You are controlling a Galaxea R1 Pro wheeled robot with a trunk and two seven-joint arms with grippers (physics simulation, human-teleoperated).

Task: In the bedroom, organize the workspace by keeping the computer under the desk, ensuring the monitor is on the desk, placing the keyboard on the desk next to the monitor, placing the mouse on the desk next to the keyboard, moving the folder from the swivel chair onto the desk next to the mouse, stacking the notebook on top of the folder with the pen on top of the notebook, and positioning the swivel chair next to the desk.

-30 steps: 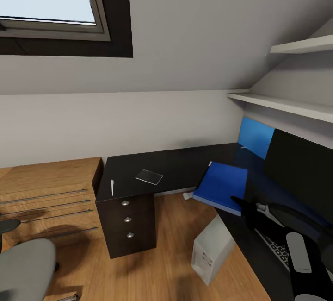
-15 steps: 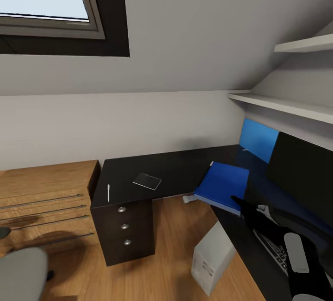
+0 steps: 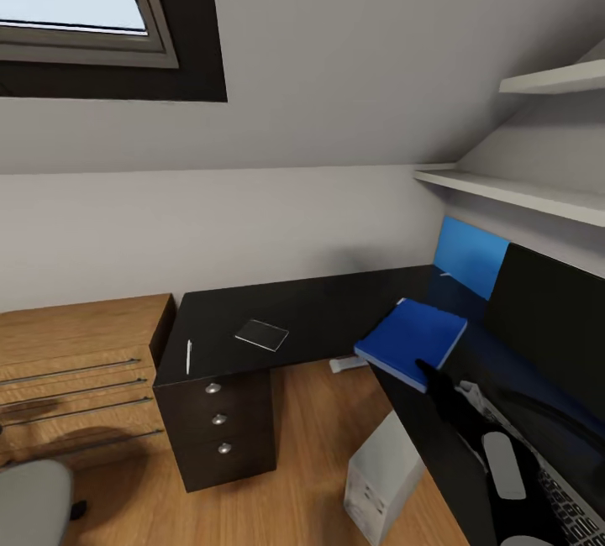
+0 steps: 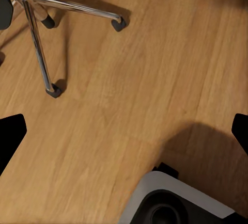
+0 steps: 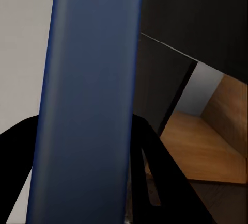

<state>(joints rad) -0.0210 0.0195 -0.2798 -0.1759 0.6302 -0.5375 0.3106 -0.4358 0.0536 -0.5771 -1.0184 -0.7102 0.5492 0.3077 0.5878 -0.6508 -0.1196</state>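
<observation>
Blue folder (image 3: 413, 339) carried further over the black desk (image 3: 319, 302) than a second ago, clamped edge-on between the right gripper (image 3: 433, 375) fingers, apparently just clear of the top. Setting-down near the keyboard (image 3: 571, 502) close at hand. Left gripper (image 4: 124, 133) spread wide over bare floor by the swivel chair (image 4: 41, 22) base.

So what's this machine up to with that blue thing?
The robot's right gripper is shut on the blue folder, holding it over the black desk near the monitor. The notebook and the pen lie apart on the desk's other wing, not yet stacked. The computer stands on the floor beside the desk.
</observation>
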